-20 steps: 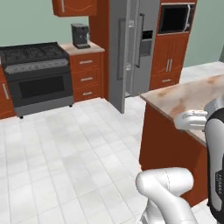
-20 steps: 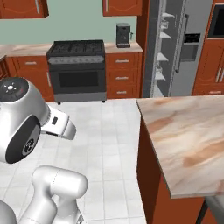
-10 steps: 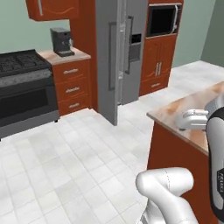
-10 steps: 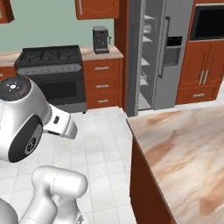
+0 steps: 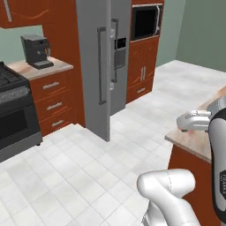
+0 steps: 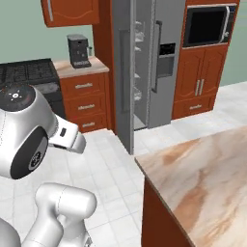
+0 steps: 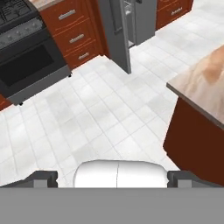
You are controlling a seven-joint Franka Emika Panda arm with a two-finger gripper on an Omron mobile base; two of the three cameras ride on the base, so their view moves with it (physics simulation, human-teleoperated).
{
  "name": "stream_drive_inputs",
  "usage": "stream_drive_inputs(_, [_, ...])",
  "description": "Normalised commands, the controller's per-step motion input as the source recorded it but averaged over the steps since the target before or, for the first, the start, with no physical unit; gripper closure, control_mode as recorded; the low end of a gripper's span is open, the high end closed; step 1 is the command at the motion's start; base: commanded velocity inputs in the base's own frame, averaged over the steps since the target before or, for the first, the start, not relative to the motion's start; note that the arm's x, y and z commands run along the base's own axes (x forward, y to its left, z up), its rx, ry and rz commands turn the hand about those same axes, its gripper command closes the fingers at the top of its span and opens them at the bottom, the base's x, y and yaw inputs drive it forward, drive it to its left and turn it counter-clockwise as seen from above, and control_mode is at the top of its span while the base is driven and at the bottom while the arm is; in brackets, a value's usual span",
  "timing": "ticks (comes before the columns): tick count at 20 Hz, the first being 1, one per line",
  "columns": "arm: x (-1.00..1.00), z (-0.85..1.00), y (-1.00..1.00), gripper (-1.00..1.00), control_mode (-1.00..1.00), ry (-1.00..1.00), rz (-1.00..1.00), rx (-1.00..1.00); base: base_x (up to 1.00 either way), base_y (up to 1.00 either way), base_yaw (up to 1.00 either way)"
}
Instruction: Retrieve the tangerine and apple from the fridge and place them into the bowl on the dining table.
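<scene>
The fridge [image 5: 92, 66] stands across the tiled floor, a tall grey unit with long handles and a dark dispenser panel. In the right base view the fridge [image 6: 166, 91] has its left door swung open, and white shelves [image 6: 138, 62] show inside. Tangerine and apple are hidden; I cannot make out any fruit on the shelves. The dining table [image 6: 202, 178] reaches in from the right with its beige-pink marbled top, and its corner [image 5: 194, 140] is close to the arm. The bowl is out of view. My gripper [image 7: 113, 177] hangs high over the floor, open and holding nothing.
A black stove [image 5: 9, 114] stands left of the fridge. Wooden drawers [image 6: 84, 103] carry a coffee machine [image 6: 78, 50]. A black microwave [image 5: 145, 21] sits in the cabinet on the fridge's right. White tiled floor [image 7: 100, 118] lies between the table's red-brown base [image 7: 192, 140] and the fridge.
The whole picture has shifted: the base has moved, so the fridge now looms larger and nearer the middle and the stove has slid left. The gripper stays open.
</scene>
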Motion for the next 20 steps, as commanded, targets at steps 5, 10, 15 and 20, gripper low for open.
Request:
stream_drive_inputs(5, [0.0, 0.0, 0.0, -1.0, 1.0, 0.0, 0.0, 0.0, 0.83, 0.88, -0.22])
stream_drive_inputs(10, [0.0, 0.0, 0.0, -1.0, 1.0, 0.0, 0.0, 0.0, 0.63, 0.46, -0.25])
stream_drive_inputs(15, [0.0, 0.0, 0.0, -1.0, 1.0, 0.0, 0.0, 0.0, 0.19, 0.0, -0.37])
stream_drive_inputs(20, [0.0, 0.0, 0.0, -1.0, 1.0, 0.0, 0.0, 0.0, 0.55, 0.05, -0.46])
